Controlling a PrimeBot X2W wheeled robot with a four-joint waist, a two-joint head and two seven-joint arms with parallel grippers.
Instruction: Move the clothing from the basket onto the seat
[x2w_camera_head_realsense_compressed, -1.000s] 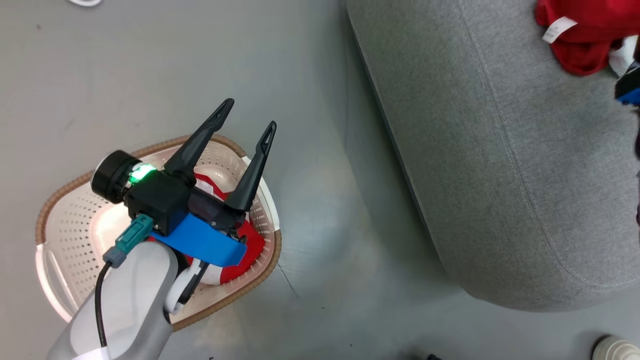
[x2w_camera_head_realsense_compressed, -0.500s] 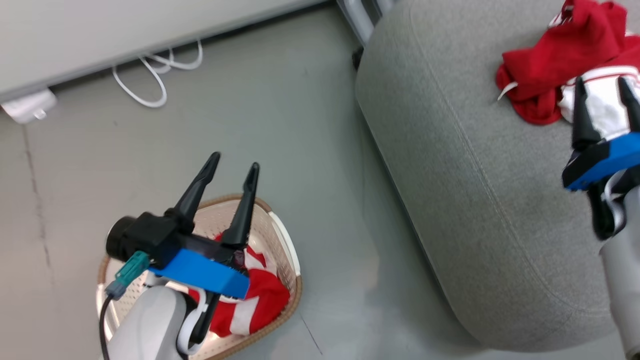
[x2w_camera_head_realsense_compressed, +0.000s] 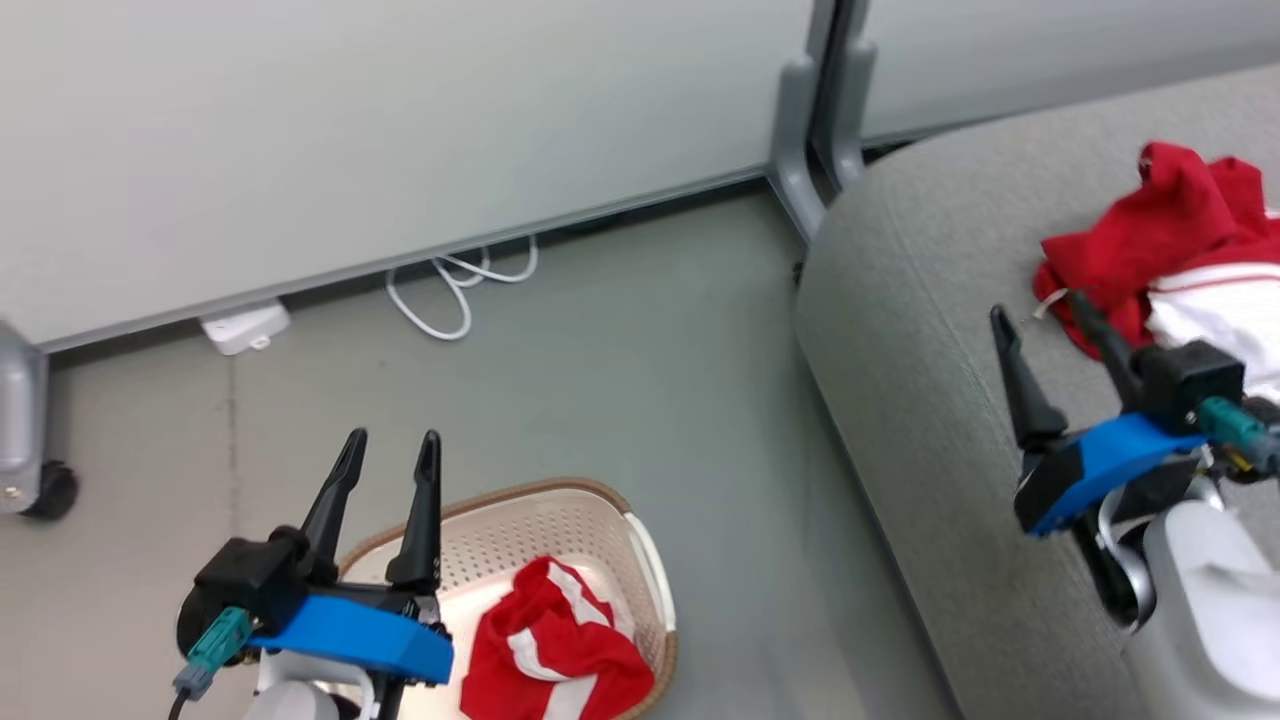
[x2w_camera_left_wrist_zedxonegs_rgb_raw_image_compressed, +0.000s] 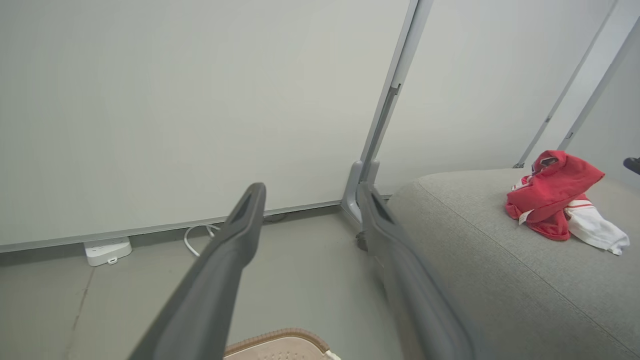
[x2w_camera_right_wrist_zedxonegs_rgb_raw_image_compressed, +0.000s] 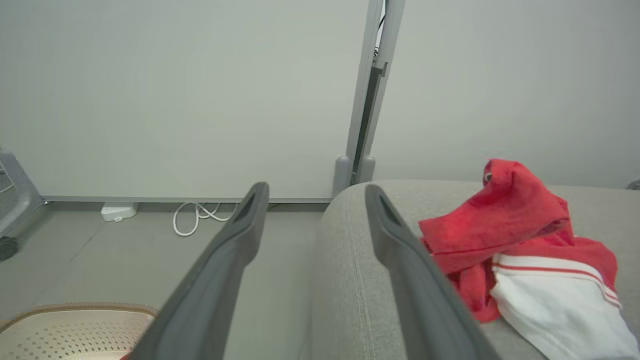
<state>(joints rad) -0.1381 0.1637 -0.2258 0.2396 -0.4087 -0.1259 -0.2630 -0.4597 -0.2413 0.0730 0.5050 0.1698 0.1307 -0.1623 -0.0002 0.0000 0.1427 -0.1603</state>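
Observation:
One red and white garment (x2w_camera_head_realsense_compressed: 560, 650) lies crumpled in the cream basket (x2w_camera_head_realsense_compressed: 530, 492) on the floor. My left gripper (x2w_camera_head_realsense_compressed: 392, 440) hangs open and empty over the basket's left part, fingers pointing toward the wall; the left wrist view shows the left gripper (x2w_camera_left_wrist_zedxonegs_rgb_raw_image_compressed: 310, 189) above the basket rim (x2w_camera_left_wrist_zedxonegs_rgb_raw_image_compressed: 280, 336). Another red garment with a white panel (x2w_camera_head_realsense_compressed: 1170, 240) lies on the grey seat (x2w_camera_head_realsense_compressed: 930, 400). My right gripper (x2w_camera_head_realsense_compressed: 1037, 310) stands open and empty just left of it, apart from the cloth. In the right wrist view, the right gripper (x2w_camera_right_wrist_zedxonegs_rgb_raw_image_compressed: 316, 188) points past the garment (x2w_camera_right_wrist_zedxonegs_rgb_raw_image_compressed: 500, 230) on the seat (x2w_camera_right_wrist_zedxonegs_rgb_raw_image_compressed: 345, 260).
A pale partition wall with a grey post (x2w_camera_head_realsense_compressed: 810, 150) stands behind the seat. A white power strip (x2w_camera_head_realsense_compressed: 243, 325) and looped white cable (x2w_camera_head_realsense_compressed: 460, 290) lie at the wall's foot. A grey wheeled stand (x2w_camera_head_realsense_compressed: 20, 440) sits at the far left.
The head camera has tilted up, bringing the wall into view. The right gripper has come fully into view, open, beside the garment on the seat. The left gripper stays open over the basket.

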